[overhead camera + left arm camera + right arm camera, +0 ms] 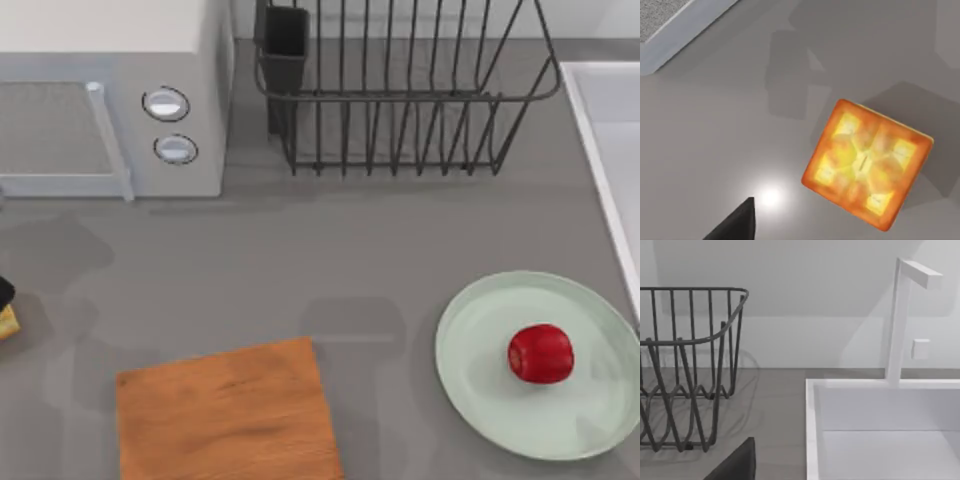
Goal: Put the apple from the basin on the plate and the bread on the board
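Toast fills the left wrist view: the bread [867,167] lies flat on the grey counter [715,140], golden top up, with one dark fingertip of my left gripper [735,225] just beside it. I cannot tell how wide that gripper stands, so I check it before I commit. From above, the bread [8,322] sits at the far left edge, near the board [225,415] but apart from it. The apple [541,353] already rests on the plate [480,390], so that half looks done (the basin [612,150] holds nothing I can see). For the bread, I would centre over the slice, line the fingers across two parallel crusts, descend low and squeeze gently. My right gripper [735,465] faces the basin and dish rack [685,370]; its opening I cannot tell either.
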Robot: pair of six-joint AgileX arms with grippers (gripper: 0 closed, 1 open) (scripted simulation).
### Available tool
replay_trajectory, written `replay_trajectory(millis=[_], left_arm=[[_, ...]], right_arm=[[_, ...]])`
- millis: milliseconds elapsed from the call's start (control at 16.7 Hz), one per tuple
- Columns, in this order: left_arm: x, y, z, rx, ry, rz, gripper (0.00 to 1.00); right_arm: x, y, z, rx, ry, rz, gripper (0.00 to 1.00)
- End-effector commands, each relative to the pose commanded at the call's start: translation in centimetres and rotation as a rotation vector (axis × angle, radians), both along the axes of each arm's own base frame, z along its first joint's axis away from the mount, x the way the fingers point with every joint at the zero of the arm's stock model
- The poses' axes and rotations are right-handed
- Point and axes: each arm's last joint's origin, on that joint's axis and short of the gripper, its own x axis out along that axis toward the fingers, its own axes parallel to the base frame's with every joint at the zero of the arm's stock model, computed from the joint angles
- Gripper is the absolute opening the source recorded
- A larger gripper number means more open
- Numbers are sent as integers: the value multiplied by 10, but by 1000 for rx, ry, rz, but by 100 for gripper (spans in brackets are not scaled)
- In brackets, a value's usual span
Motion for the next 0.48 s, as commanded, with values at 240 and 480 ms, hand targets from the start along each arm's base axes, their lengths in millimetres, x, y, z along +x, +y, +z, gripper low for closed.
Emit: replay_trajectory(millis=[240, 480], left_arm=[[52, 14, -17, 50, 297, -171, 100], [88, 26, -40, 50, 491, -308, 100]], right_arm=[[0, 0, 0, 0, 0, 0, 100], [0, 0, 0, 0, 0, 0, 100]])
